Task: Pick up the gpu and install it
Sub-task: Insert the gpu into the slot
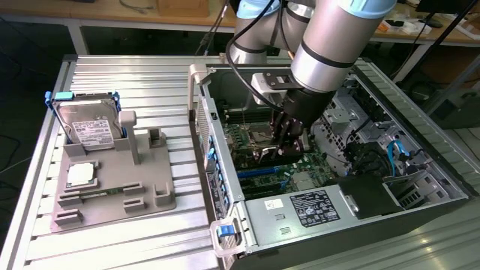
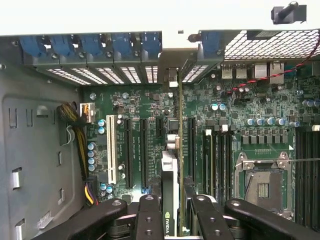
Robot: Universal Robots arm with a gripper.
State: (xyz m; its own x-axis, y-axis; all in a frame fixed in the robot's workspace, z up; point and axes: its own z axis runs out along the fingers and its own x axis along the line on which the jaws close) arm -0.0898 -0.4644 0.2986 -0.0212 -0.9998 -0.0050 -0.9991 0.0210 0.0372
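- Slotted aluminium table (image 1: 135, 247): carries everything noted below.
- Open computer case (image 1: 439, 180): laid on its side toward the exterior view's right, motherboard (image 2: 150, 100) exposed.
- Robot arm (image 1: 330, 50): reaches down into the case from above.
- Grey fixture (image 1: 112, 197): set well apart from the case, toward the exterior view's left. A hard drive (image 1: 89, 126) in a blue frame is stood upright in it, and a square processor chip (image 1: 81, 175) is laid flat in it.
- gpu (image 2: 169, 170): carried on edge inside the case, over the motherboard. In the wrist view it is lined up along the expansion slots (image 2: 144, 150), bracket end toward the rear slot openings. Whether its edge connector is touching a slot cannot be told.
- Gripper (image 2: 173, 205): clamped on the gpu, the fingers (image 2: 150, 212) pressed against the card's two flat faces near its upper edge.
- Empty CPU socket (image 2: 262, 189): noted just beside the slot area.

Handling, judged: the card is taken to be stiff and fairly light, but fragile. Board components and the edge connector are best left untouched. A hold across the cooler body, as seen here, is thought soundest. Twisting under side load is to be expected.
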